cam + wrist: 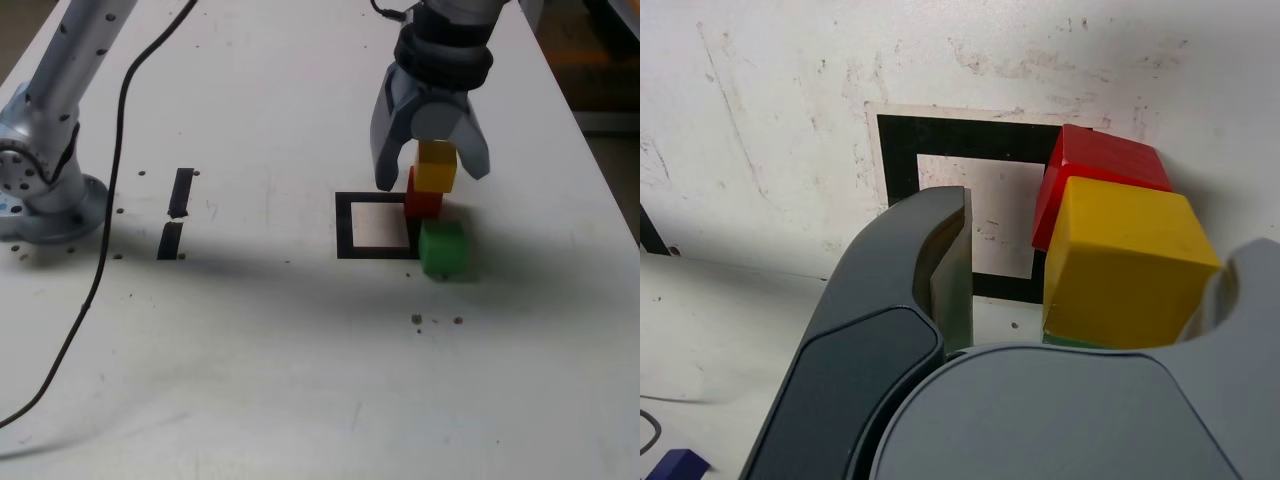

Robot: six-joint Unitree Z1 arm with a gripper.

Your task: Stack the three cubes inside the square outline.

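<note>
The yellow cube [436, 168] rests on top of the red cube [422, 198], slightly offset. The red cube stands on the square outline's [345, 225] tape edge on the exterior view's right, not on its white middle. The green cube [443, 248] lies on the table just in front of them, beside the outline's corner. My gripper [432, 178] hangs over the pair, open, with one finger on each side of the yellow cube. In the wrist view a gap shows between one finger [945, 270] and the yellow cube [1125, 265], with the red cube [1105, 165] and the outline [895, 160] beyond.
The arm's base [40, 170] is at the exterior view's left, with a black cable [110, 200] trailing forward across the table. Two short black tape strips [182, 190] lie between the base and the outline. The table's edge runs close along the right.
</note>
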